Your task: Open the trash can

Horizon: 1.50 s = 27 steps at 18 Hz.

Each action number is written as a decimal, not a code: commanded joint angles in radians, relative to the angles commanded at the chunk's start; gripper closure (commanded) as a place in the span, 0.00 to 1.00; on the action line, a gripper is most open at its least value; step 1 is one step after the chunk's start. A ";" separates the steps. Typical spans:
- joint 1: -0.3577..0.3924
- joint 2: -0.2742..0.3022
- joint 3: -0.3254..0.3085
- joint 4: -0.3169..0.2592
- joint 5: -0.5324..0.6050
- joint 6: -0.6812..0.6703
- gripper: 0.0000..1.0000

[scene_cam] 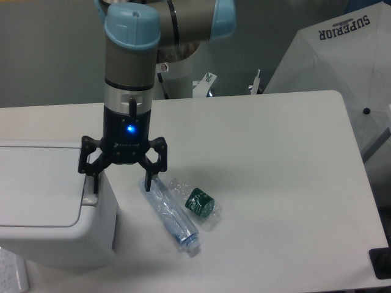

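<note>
The white bin (46, 207) sits at the bench's (263, 165) left edge, lid flat down, its grey tab (90, 186) on the right rim. The gripper (120, 184) hangs just above that corner with jaws spread wide apart, one finger over the tab, the other by a clear bottle (170, 213). A second crumpled bottle with a green label (198, 202) lies just right of it.

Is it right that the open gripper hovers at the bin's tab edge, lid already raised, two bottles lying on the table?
Not quite: the lid is flat and closed on the bin, as the camera shows. The open gripper, tab and two bottles are as stated.
</note>
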 joint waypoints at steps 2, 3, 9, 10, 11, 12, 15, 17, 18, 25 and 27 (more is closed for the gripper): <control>0.000 0.000 -0.002 0.000 0.000 0.000 0.00; 0.000 -0.002 -0.003 0.000 0.000 0.000 0.00; 0.000 -0.002 -0.002 0.000 0.000 0.000 0.00; 0.000 -0.002 -0.002 0.000 0.000 0.000 0.00; 0.000 -0.002 -0.002 0.000 0.000 0.000 0.00; 0.000 -0.002 -0.002 0.000 0.000 0.000 0.00; 0.000 -0.002 -0.002 0.000 0.002 0.000 0.00; 0.000 -0.002 -0.002 0.000 0.002 0.000 0.00; 0.000 -0.003 -0.002 0.000 0.002 0.002 0.00; 0.002 -0.003 0.003 0.000 0.002 0.000 0.00; 0.002 0.006 0.018 0.000 0.002 0.003 0.00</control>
